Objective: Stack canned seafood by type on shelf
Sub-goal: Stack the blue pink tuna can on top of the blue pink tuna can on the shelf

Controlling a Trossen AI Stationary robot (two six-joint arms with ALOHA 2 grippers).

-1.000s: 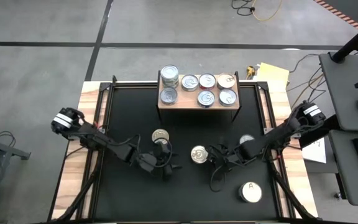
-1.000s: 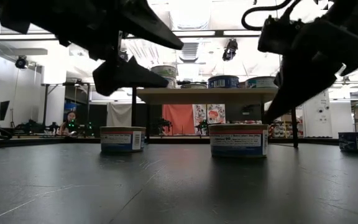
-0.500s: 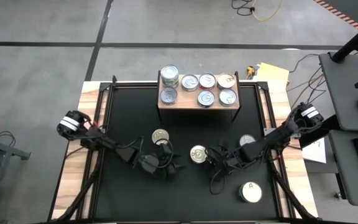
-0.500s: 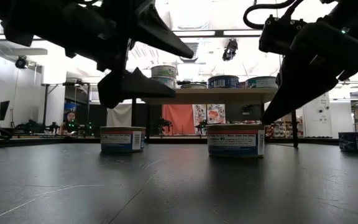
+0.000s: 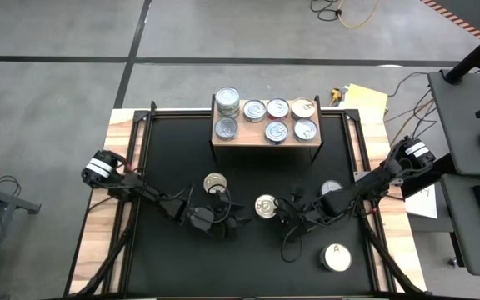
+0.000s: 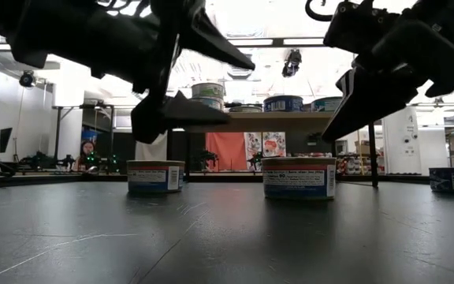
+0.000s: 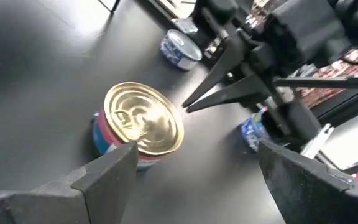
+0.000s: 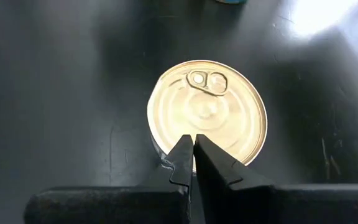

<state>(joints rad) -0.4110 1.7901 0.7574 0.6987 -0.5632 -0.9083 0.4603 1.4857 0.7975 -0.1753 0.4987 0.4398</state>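
Note:
A gold-topped can stands on its base on the black table between my two grippers. My left gripper is open on the can's left; its fingers reach toward the can from the table's left without touching it. My right gripper is shut. Its tips slant down over the can's right rim, and the low view shows a small gap. Several cans sit on the wooden shelf at the far side, and those at its far left are stacked.
Three more cans stand on the table: one near the left gripper, one behind the right arm, and a white-topped one with a pull tab at the near right. Cables trail below the right gripper. The table's near middle is bare.
My left gripper has sunk a little, moved toward the gold-topped can and rolled about its own axis, staying open. My right gripper has rolled a little, and its shut tips now stand slightly higher over the can's rim.

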